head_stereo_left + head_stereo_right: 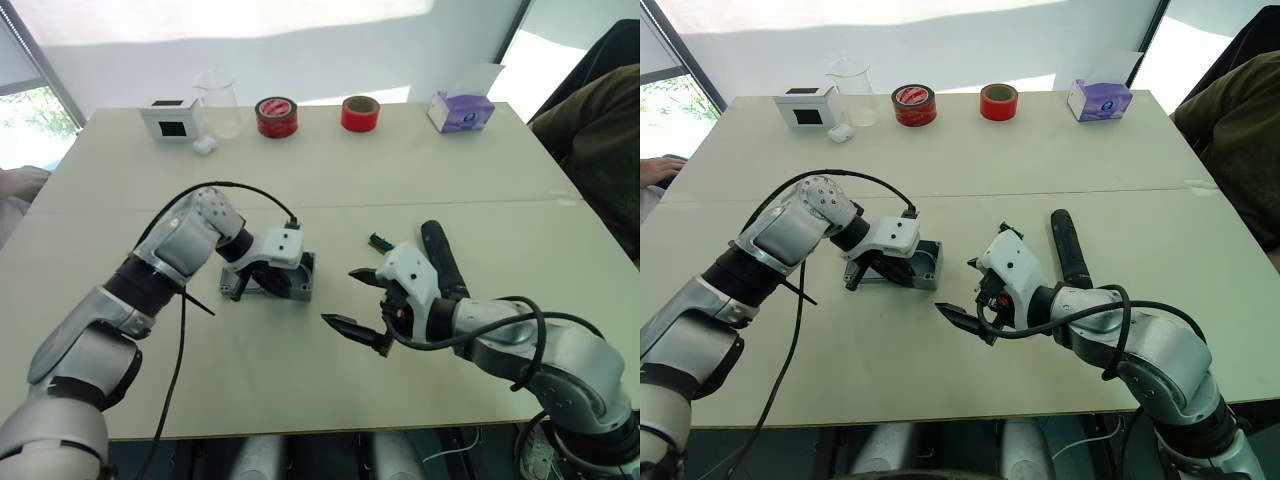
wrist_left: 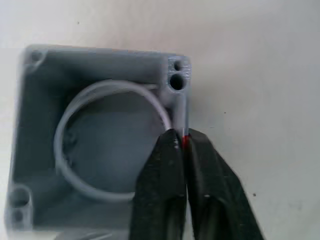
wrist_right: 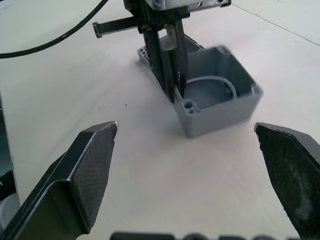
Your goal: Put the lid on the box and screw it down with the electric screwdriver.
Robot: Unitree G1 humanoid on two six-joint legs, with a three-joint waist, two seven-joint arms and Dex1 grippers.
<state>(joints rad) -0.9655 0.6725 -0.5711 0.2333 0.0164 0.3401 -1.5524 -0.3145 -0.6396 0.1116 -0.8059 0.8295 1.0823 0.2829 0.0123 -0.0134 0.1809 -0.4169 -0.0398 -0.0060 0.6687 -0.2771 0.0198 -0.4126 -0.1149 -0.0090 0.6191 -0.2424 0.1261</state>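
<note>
- The box (image 3: 215,95) stands open-topped on the desk (image 1: 400,180), near its middle, with a thin ring lying inside.
- Left gripper (image 2: 182,145): fingers pinched onto one wall of the box, one inside and one outside, at the small red mark.
- Right gripper (image 3: 190,170): fingers spread wide and empty, just beside the box and facing it.
- The electric screwdriver (image 1: 1070,250) lies flat on the desk beside the right arm.
- Along the far edge: two red tape rolls (image 1: 277,117), a purple tissue box (image 1: 461,110).
</note>
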